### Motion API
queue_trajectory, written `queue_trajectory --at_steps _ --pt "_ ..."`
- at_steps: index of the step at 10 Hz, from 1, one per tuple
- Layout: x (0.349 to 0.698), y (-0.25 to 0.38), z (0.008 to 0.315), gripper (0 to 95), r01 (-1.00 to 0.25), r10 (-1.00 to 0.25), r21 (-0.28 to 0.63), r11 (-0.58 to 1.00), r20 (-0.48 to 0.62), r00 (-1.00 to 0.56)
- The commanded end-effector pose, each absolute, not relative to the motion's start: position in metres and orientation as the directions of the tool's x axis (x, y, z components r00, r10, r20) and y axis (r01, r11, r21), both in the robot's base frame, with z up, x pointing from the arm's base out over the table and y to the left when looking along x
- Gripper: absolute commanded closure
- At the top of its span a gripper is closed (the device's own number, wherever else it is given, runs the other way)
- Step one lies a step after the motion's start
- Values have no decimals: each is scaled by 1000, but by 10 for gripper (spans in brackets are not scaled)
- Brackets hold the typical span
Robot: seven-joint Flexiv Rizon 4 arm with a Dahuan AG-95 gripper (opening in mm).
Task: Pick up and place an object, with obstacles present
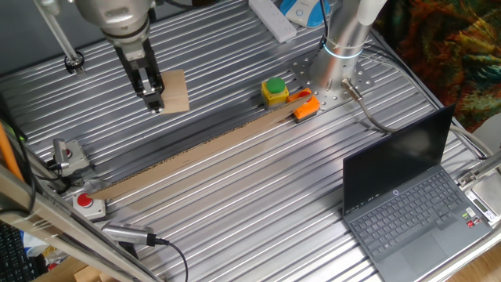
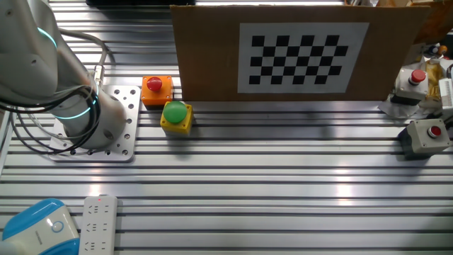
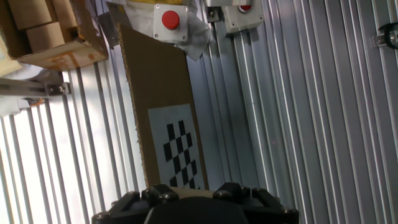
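Observation:
The object, a plain light-tan block (image 1: 177, 91), hangs above the far-left part of the ribbed metal table. My gripper (image 1: 155, 100) is shut on its left edge, with the dark fingers (image 1: 146, 78) pointing down. In the hand view only a thin tan sliver of the block (image 3: 189, 190) shows between the two black finger bases, with my gripper (image 3: 194, 194) at the bottom edge. That view looks down from high above the table. The other fixed view shows neither the gripper nor the block.
A long standing cardboard board (image 1: 196, 153) with a checkerboard sheet (image 2: 294, 55) crosses the table. Near the arm's base (image 1: 338, 59) sit a yellow-and-green button box (image 1: 275, 90) and an orange piece (image 1: 306, 107). An open laptop (image 1: 407, 196) stands at the right, and grey red-button boxes (image 2: 425, 134) at the board's end.

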State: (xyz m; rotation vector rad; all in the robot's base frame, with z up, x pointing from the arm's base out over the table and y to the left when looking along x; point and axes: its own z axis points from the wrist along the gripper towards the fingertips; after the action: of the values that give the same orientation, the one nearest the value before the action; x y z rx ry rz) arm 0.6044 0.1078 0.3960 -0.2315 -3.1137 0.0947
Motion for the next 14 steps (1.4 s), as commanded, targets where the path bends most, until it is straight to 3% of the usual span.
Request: queue_trajectory --at_steps 1,7,14 --pt "608 110 391 950 150 151 -62 987 8 -988" --pt "610 132 381 950 181 181 -81 980 -2 -983" --pt "617 151 391 950 196 197 -95 976 7 -980"
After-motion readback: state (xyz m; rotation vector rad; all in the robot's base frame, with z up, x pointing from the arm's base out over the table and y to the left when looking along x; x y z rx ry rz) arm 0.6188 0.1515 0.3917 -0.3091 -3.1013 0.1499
